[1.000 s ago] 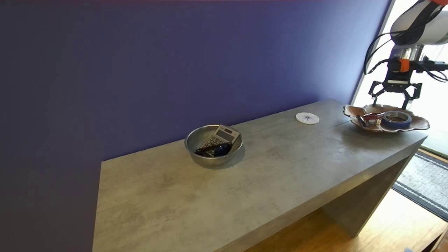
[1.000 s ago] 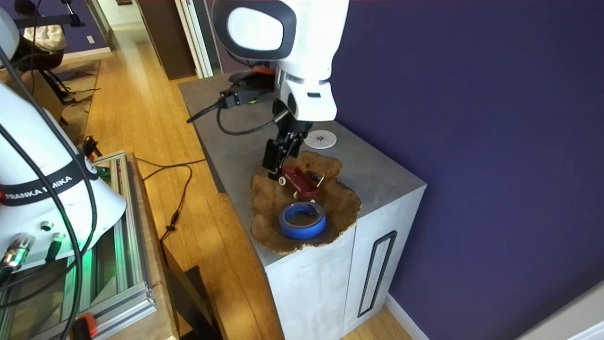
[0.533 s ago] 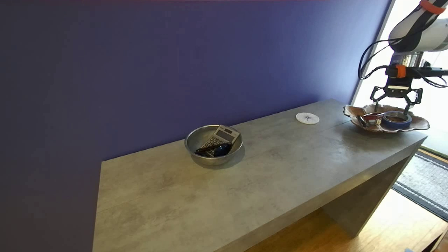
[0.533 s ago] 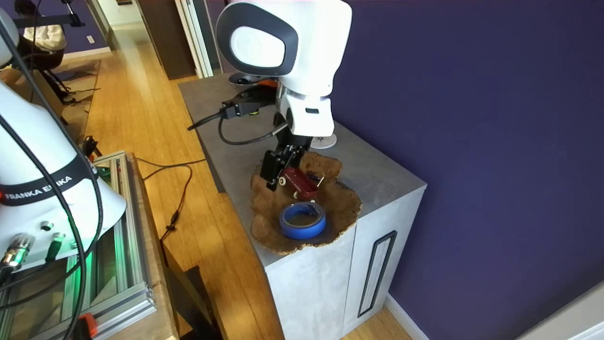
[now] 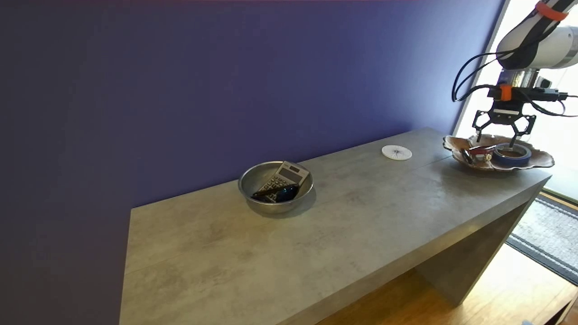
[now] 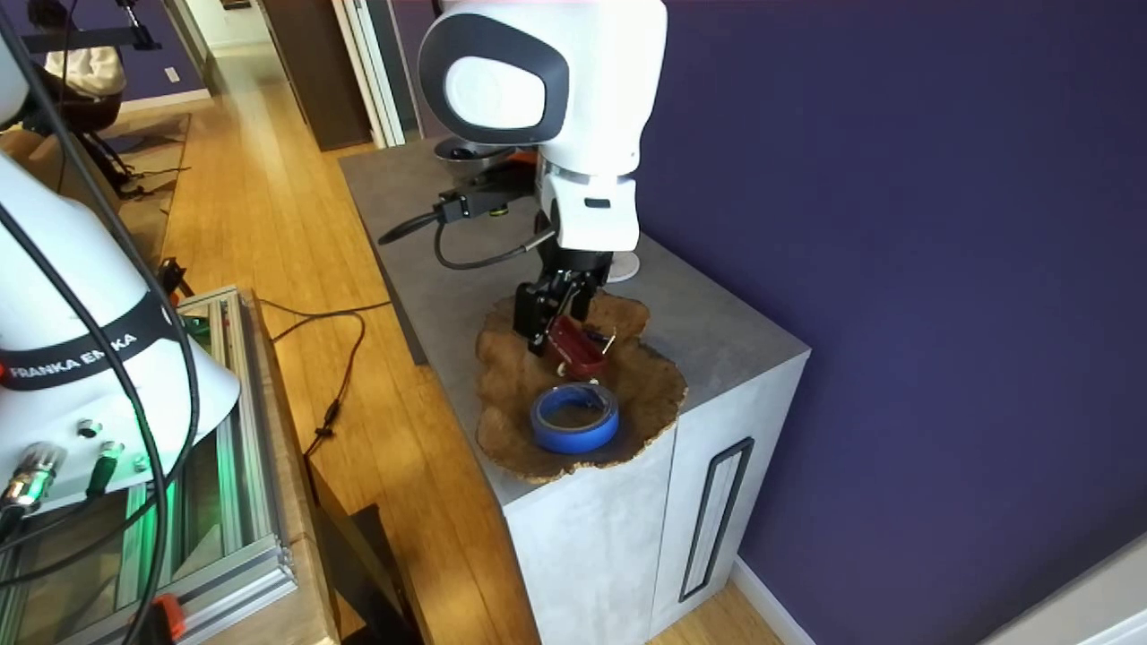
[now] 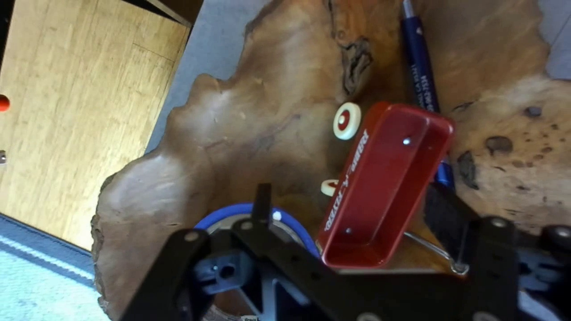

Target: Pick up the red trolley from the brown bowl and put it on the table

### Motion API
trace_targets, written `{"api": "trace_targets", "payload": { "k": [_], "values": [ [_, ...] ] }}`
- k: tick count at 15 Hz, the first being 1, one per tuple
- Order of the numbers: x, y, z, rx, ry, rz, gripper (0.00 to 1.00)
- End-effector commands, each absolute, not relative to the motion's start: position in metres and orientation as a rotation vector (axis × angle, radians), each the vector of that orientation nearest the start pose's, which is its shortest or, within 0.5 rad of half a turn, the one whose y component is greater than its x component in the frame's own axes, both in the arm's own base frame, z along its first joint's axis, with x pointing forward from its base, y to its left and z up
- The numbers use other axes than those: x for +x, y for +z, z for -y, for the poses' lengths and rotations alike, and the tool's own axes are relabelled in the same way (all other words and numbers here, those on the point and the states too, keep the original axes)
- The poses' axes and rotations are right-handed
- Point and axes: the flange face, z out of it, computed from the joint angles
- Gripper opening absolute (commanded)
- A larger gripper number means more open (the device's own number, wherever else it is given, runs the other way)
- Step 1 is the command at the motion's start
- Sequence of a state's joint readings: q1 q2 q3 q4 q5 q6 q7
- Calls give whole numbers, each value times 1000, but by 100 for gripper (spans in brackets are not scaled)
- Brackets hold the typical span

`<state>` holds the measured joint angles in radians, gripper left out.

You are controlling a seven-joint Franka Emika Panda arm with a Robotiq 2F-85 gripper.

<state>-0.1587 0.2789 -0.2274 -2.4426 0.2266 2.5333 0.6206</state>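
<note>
The red trolley (image 7: 383,178), a small wagon with cream wheels and a thin metal handle, stands in the brown bowl (image 7: 276,133). It shows in both exterior views (image 5: 481,152) (image 6: 575,348). The wavy-rimmed brown bowl (image 6: 515,385) rests at one end of the grey table (image 5: 361,225). My gripper (image 7: 350,196) is open above the bowl, with nothing held. In the wrist view, the trolley lies between the spread fingers; the right finger (image 7: 446,214) is near its handle side and the left finger overlaps the tape roll. Contact with the trolley cannot be told.
A blue tape roll (image 6: 574,439) lies in the bowl close to the trolley. A dark blue pen (image 7: 421,67) lies on its far side. A white round disc (image 5: 397,152) and a steel bowl (image 5: 257,207) holding a calculator (image 5: 289,174) are on the table. A purple wall (image 6: 896,269) borders it.
My gripper first came down toward the bowl. It then shifted left in an exterior view and rightward over the trolley in an exterior view. The fingers stay open; the trolley has not moved.
</note>
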Motion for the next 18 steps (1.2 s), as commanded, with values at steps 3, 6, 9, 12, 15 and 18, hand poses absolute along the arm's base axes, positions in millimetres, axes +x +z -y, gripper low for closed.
{"api": "trace_targets", "payload": {
  "k": [3, 6, 9, 12, 15, 18],
  "values": [
    [440, 169, 177, -2542, 291, -1813, 41],
    [442, 163, 177, -2538, 308, -1832, 19],
    [443, 162, 178, -2536, 313, -1841, 1],
    [439, 172, 179, -2545, 308, -1837, 0],
    [428, 200, 168, -2635, 210, -1662, 1],
    [430, 233, 141, -2758, 89, -1456, 1]
  ]
}}
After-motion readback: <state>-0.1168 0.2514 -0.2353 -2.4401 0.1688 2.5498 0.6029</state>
